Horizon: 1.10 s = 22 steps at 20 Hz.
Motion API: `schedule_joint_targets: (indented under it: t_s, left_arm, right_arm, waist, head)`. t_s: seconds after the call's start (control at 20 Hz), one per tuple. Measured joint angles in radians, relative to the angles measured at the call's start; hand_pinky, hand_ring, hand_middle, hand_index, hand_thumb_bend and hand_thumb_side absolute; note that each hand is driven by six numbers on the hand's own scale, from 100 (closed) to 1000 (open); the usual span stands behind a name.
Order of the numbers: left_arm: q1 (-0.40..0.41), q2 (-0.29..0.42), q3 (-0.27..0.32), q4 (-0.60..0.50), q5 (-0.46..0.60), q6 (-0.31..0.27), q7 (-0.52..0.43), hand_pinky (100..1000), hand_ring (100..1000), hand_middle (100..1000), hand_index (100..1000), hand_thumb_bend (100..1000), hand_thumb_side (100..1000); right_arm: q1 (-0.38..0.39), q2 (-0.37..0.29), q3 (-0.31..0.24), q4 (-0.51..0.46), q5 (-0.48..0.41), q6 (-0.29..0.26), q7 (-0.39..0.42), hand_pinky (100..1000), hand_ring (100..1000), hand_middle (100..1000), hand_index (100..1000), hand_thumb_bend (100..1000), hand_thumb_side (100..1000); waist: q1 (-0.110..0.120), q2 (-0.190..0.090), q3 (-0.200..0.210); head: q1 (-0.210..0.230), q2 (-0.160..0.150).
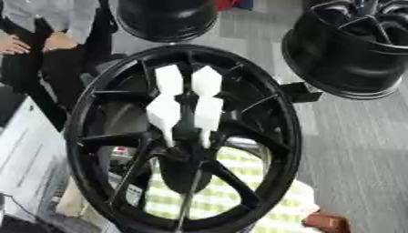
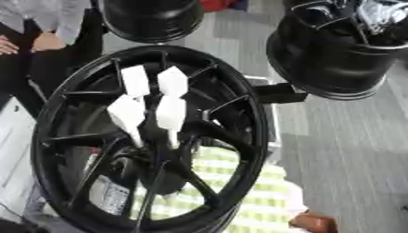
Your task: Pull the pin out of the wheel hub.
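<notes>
Four white pins (image 1: 185, 101) stand in the black wheel hub (image 1: 263, 150); a person's hands show at the top left.

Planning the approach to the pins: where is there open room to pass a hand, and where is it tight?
Open: grey floor right of the wheel hub, below the far wheel. Tight: the hub centre, where four white pins cluster between spokes.

Grey plank floor (image 1: 359, 150); spare black rims (image 2: 334, 54) behind; white cabinet (image 1: 28, 159) at left.
</notes>
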Motion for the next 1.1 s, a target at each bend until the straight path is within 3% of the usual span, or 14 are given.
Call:
schedule_joint_targets:
  t_s: [0.3, 0.55, 0.8, 1.1]
  left_arm:
    - [-0.009, 0.006, -0.008, 0.000, 0.003, 0.002, -0.011, 831, 743, 775, 840, 123, 913]
    - [-0.016, 0.012, -0.014, 0.000, 0.006, 0.002, -0.018, 832, 744, 776, 840, 124, 915]
    - [-0.022, 0.014, -0.020, 0.000, 0.007, 0.004, -0.024, 832, 745, 776, 840, 124, 916]
    - [-0.037, 0.015, -0.024, 0.000, 0.012, 0.003, -0.029, 833, 746, 776, 841, 125, 916]
  right_arm:
    - [-0.158, 0.009, 0.135, 0.000, 0.061, -0.037, 0.184, 973, 894, 800, 848, 100, 463]
    - [-0.257, 0.064, 0.233, -0.001, 0.113, -0.062, 0.321, 977, 902, 808, 851, 100, 492]
    - [-0.307, 0.113, 0.305, -0.001, 0.151, -0.072, 0.416, 975, 903, 809, 850, 100, 544]
    - [-0.333, 0.162, 0.362, -0.001, 0.165, -0.076, 0.471, 969, 903, 809, 850, 100, 570]
  waist:
    - [-0.012, 0.010, 0.016]
    - [-0.019, 0.020, 0.024]
    - [-0.028, 0.030, 0.031]
    - [-0.037, 0.043, 0.045]
  head:
    - [-0.023, -0.007]
    - [-0.046, -0.007]
    - [-0.062, -0.007]
    - [-0.075, -0.009]
